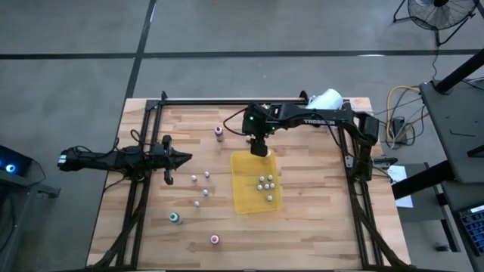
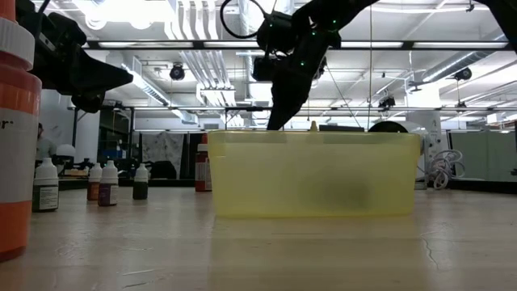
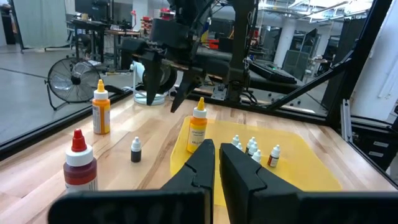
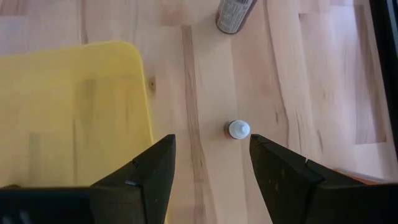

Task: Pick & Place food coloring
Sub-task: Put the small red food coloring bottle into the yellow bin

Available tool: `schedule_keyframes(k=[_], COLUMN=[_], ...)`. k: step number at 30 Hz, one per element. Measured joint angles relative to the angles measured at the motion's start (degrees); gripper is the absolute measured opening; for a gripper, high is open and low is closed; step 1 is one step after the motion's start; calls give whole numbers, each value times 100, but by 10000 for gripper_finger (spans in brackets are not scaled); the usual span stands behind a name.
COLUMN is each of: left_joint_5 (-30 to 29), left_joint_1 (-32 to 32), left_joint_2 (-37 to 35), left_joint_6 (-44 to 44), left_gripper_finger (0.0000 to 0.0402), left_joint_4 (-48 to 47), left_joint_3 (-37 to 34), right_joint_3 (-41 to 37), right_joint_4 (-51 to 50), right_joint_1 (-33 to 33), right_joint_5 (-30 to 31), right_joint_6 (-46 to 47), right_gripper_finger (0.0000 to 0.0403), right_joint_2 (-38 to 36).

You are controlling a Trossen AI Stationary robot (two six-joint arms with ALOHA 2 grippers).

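The food coloring is a set of tiny bottles. Several white-capped ones stand in the yellow tray. Others stand loose on the wood to its left, along with a teal-topped one, a pink-topped one and a maroon-topped one. My right gripper hangs open, slanting down, over the wood just past the tray's far edge. A small dark bottle with a white tip stands on the wood below, ahead of its fingers and untouched. My left gripper waits shut and level at the table's left.
A white cylinder-shaped device sits at the far edge. The black frame rails run along the far edge and both sides. In the left wrist view an orange bottle, a red-topped one and a small dark one stand left of the tray.
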Motion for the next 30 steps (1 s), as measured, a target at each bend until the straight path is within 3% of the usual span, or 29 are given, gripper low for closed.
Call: schedule_keyframes(k=[30], left_joint_5=[-1], left_joint_1=[-1], left_joint_2=[0], left_joint_6=[1], left_gripper_finger=[0], left_joint_4=[0], left_joint_3=[-1], right_joint_3=[-2], right_joint_4=[242], right_joint_1=[-260], right_joint_5=[-337], right_joint_6=[50], right_gripper_finger=[199], right_joint_2=[70])
